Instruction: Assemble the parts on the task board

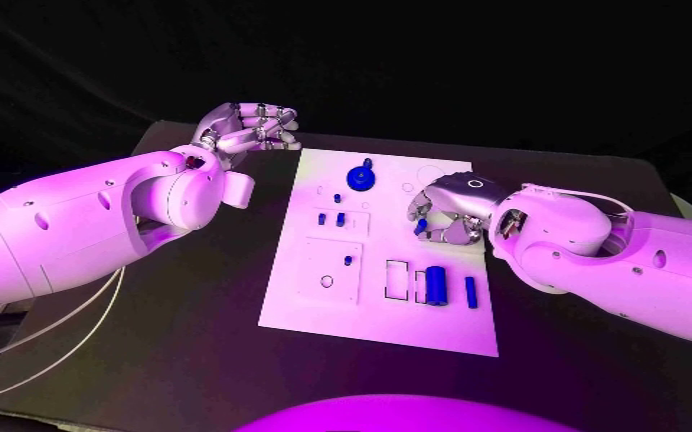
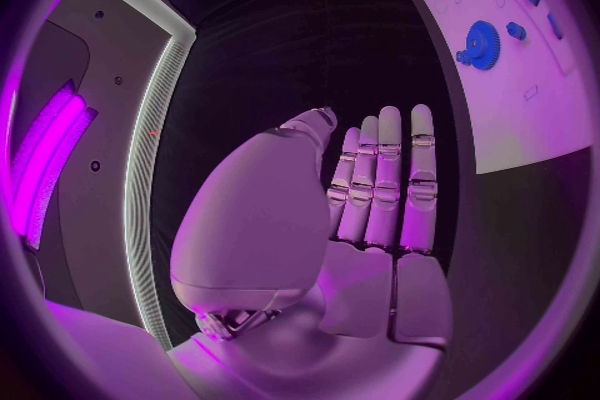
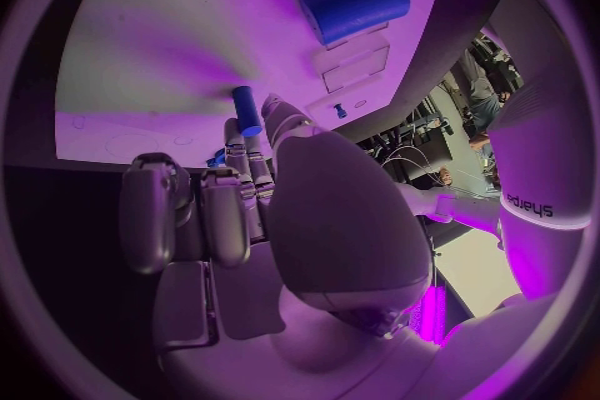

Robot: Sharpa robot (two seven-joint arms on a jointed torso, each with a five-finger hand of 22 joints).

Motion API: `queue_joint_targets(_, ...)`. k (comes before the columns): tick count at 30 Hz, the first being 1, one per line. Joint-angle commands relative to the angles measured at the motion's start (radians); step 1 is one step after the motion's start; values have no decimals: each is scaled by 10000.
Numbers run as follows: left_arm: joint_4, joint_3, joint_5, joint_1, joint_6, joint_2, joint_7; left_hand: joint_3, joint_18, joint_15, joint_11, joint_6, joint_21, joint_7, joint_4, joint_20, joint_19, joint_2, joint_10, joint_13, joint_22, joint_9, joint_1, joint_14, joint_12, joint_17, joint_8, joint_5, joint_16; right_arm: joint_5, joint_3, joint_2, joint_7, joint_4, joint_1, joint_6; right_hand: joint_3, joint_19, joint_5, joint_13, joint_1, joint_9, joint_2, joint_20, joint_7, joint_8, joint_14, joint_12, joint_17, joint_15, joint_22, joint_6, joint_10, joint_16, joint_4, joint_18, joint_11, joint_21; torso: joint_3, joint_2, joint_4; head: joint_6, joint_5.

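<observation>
The white task board [image 1: 378, 304] lies in the middle of the table. My right hand [image 1: 450, 210] hovers over its right side and pinches a small blue peg [image 1: 420, 225] between thumb and fingers; the right wrist view shows this peg [image 3: 246, 110] at the fingertips, just above the board. My left hand [image 1: 248, 129] is off the board's far left corner, its fingers [image 2: 381, 180] straight and holding nothing. A blue gear [image 1: 364, 178] sits near the board's far edge. A thick blue cylinder [image 1: 436, 284] and a slim blue pin [image 1: 470, 290] lie near the front right.
Two small blue pieces [image 1: 340, 219] stand in a recess at the board's left middle. Empty rectangular recesses [image 1: 397, 280] lie beside the cylinder [image 3: 356, 3]. In the left wrist view the gear [image 2: 481, 45] is beyond the fingertips. Black table [image 1: 188, 352] surrounds the board.
</observation>
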Motion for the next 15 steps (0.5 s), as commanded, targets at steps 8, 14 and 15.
queue_joint_targets(8,37,6,40,10,177,1,39,74,117,21,13,-57,-54,-7,8,67,19,7,-54,14,-22,6,-60,-65,52,17,82,4,-44,-240,-3,77,-149,-66,-41,-37,984,262,-32,-181,212,-23,119,-80,47,178,511,-79,152,-88,1593,530,473,147,2,-144,-49,323,12,-6,-3,-28,19)
queue_joint_targets(14,35,6,40,10,182,-6,28,88,117,22,13,-60,-61,-6,11,69,21,20,-57,16,-28,7,-69,-66,57,20,87,4,-44,-267,-3,65,-231,-112,-49,-57,1483,343,-85,-229,277,20,137,-115,26,268,537,-102,255,-127,1708,729,781,213,-88,-187,-105,537,7,-8,1,-39,17)
queue_joint_targets(15,34,6,40,10,181,-7,27,88,117,22,13,-60,-61,-6,11,69,21,20,-57,16,-28,7,-69,-66,57,20,87,4,-44,-278,-3,62,-245,-119,-49,-50,1520,344,-94,-235,277,21,117,-118,27,269,535,-111,248,-127,1711,731,796,212,-99,-187,-108,540,8,-6,-1,-47,21)
